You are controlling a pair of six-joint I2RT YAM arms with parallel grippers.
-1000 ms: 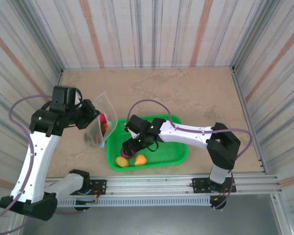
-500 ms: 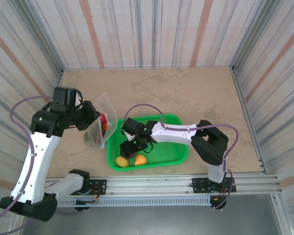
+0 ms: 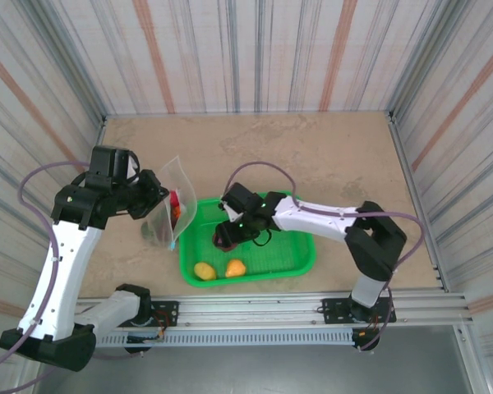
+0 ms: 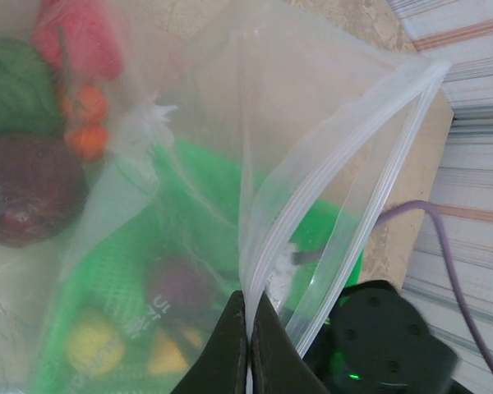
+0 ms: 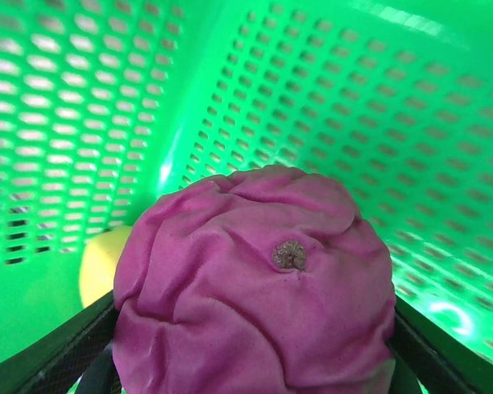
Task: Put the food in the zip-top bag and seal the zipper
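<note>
The right tool (image 3: 225, 239), closed around a purple cabbage (image 5: 255, 279), is inside the green basket (image 3: 300, 254). To its left, the basket wall stands between it and the zip-top bag (image 3: 174, 190); the way over that wall is free. Nearer than the tool, a yellow fruit (image 3: 204, 270) and an orange fruit (image 3: 235, 268) lie on the basket floor. The left tool (image 4: 248, 328) pinches one lip of the bag, so the mouth gapes wide. Food (image 4: 33, 185) fills the bottom of the bag. Beyond the tool the desk (image 3: 312, 156) is bare.
</note>
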